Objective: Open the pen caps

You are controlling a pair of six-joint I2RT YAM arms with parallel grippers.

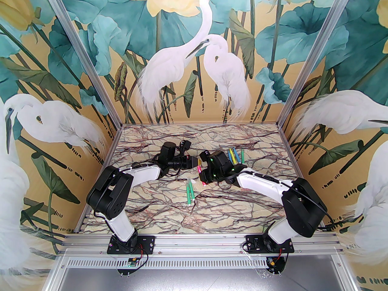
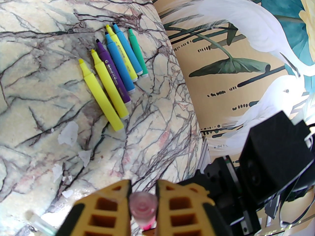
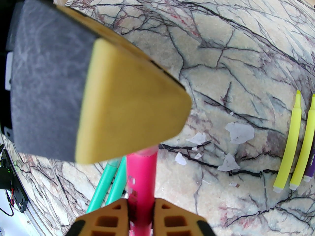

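Fig. 1: I see my left gripper (image 2: 143,189) clamped on the cap (image 2: 143,206), right gripper (image 3: 141,205) clasping the pen (image 3: 142,171).

A pink pen (image 1: 200,171) hangs tilted above the middle of the tabletop (image 1: 151,199). Its body is pinched by the right tool (image 3: 141,203), and the clear pen cap (image 2: 143,205) seated on its end is squeezed in the left tool (image 2: 143,188).

Two green pens (image 1: 189,192) lie side by side near the tabletop's centre, each with a clear cap on its far end.

Toward the far right edge, seven uncapped pens (image 2: 113,75) lie in a loose, nearly parallel row, some overlapping. Their bare tips point at the far edge: three yellow, one purple, two blue, one green.
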